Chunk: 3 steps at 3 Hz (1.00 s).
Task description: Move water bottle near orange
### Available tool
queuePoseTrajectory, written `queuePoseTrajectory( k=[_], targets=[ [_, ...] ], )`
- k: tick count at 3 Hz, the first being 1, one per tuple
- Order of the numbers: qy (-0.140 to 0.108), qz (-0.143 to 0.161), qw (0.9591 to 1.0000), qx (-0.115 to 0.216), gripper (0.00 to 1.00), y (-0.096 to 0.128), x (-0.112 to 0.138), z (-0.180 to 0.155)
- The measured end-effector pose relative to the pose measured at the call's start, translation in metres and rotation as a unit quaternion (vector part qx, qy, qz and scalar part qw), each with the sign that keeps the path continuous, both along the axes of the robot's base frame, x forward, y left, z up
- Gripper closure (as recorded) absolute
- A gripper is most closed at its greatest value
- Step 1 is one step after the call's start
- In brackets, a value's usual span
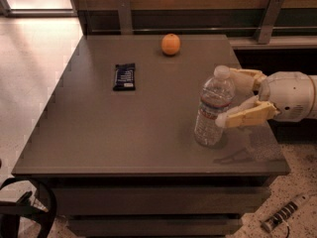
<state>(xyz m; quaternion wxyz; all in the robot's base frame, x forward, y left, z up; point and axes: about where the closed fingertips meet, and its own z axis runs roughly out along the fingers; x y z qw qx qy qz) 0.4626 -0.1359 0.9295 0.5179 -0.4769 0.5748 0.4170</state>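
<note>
The water bottle [213,108] stands upright on the right part of the grey table [124,128], clear and ribbed with a white cap and a red-and-blue label. The orange [171,44] sits near the table's far edge, well behind the bottle. My gripper [228,97] reaches in from the right at the bottle's upper half. Its two cream fingers [245,116] are spread open, one behind the bottle's neck and one in front of its body, with the tips at the bottle's right side. It holds nothing.
A flat dark blue snack bar [124,76] lies on the left part of the table. A wooden wall with metal brackets [125,14] runs behind the table. A power strip [280,216] lies on the floor at the lower right.
</note>
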Motion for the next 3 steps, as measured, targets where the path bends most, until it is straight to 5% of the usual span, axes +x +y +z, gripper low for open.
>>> queuePoseTrajectory(
  k=[3],
  targets=[
    [-0.002,0.006,1.0,-0.001,0.93,0.0071,-0.0005,0.0024]
  ],
)
